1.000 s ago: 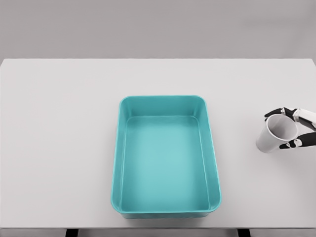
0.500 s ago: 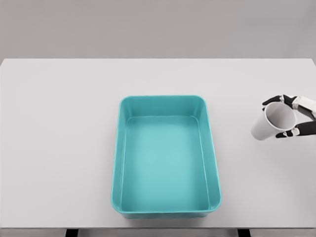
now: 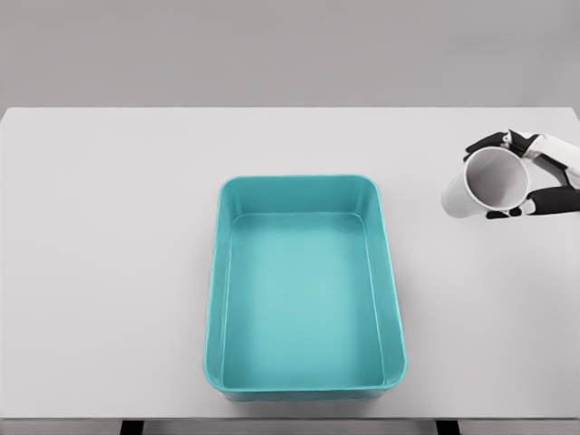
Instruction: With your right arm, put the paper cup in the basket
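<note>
A white paper cup (image 3: 480,184) hangs tilted at the right of the head view, its open mouth turned toward the camera and its base pointing left. My right hand (image 3: 530,174) is shut on the cup near its rim, black fingers curled over the top and under the bottom. The arm enters from the right edge. A teal rectangular basket (image 3: 220,272) sits in the middle of the white table, with nothing inside it. The cup is right of the basket and farther back than its far right corner. My left arm is not in sight.
The white table (image 3: 109,236) spans the whole view, with its front edge at the bottom of the picture. A grey wall lies behind the table's back edge.
My right hand has lifted the cup and carried it up and to the left, nearer the basket. The cup has tipped further, so more of its mouth shows.
</note>
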`<action>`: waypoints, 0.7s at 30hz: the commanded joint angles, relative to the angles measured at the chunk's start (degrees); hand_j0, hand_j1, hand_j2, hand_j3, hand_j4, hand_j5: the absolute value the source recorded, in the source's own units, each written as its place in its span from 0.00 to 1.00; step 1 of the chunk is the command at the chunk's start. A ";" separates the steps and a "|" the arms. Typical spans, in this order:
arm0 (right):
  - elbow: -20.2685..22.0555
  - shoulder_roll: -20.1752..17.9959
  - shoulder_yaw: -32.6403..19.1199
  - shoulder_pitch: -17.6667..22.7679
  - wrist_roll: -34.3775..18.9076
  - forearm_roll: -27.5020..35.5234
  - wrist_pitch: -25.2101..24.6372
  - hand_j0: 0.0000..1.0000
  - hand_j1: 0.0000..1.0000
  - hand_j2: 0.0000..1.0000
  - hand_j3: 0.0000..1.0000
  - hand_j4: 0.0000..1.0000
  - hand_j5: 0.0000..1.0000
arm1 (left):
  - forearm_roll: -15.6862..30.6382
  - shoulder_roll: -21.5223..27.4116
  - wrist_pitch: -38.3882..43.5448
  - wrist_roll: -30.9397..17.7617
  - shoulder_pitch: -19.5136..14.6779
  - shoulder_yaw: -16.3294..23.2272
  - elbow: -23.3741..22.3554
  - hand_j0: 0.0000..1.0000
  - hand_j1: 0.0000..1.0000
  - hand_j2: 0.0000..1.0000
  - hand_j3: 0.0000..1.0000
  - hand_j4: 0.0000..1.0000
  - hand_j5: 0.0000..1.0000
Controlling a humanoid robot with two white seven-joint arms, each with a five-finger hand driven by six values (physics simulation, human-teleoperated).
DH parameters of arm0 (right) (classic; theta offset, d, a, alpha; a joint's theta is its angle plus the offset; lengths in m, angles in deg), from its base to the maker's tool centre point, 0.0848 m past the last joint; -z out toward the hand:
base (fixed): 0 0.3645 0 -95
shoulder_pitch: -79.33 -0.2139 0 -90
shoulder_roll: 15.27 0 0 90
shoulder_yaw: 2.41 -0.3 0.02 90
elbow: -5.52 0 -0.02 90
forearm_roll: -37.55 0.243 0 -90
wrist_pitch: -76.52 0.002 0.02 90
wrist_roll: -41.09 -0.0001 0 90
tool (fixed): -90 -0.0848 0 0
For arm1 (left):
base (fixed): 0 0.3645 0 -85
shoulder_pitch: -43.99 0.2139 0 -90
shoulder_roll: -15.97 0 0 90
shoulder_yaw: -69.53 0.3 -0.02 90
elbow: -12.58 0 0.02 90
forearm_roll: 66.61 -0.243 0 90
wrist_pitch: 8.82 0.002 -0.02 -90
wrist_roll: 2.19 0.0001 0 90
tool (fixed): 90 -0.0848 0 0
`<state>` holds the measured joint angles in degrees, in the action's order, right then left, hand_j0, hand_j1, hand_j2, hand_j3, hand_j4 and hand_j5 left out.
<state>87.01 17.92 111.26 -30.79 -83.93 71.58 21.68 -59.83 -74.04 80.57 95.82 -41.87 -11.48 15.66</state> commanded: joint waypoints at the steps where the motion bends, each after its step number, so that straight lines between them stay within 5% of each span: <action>1: 2.09 0.11 -0.38 0.00 0.02 0.59 -0.16 0.69 0.69 0.69 0.69 0.69 0.69 | -0.01 0.01 -0.01 -0.01 0.00 -0.03 -0.01 1.00 1.00 1.00 1.00 1.00 1.00; 17: 12.99 2.84 0.41 -1.50 0.02 0.68 -0.16 0.69 0.69 0.69 0.69 0.69 0.69 | -0.01 0.01 -0.01 -0.01 0.00 -0.03 -0.01 1.00 1.00 1.00 1.00 1.00 1.00; 21: 13.61 7.23 1.46 -2.55 0.02 -0.20 -0.16 0.69 0.69 0.69 0.69 0.69 0.69 | -0.01 0.01 0.07 -0.01 0.00 -0.03 -0.01 1.00 1.00 1.00 1.00 1.00 1.00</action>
<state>100.11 23.52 112.24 -33.43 -83.96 71.29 21.69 -59.83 -74.04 80.58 95.82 -41.87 -11.49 15.67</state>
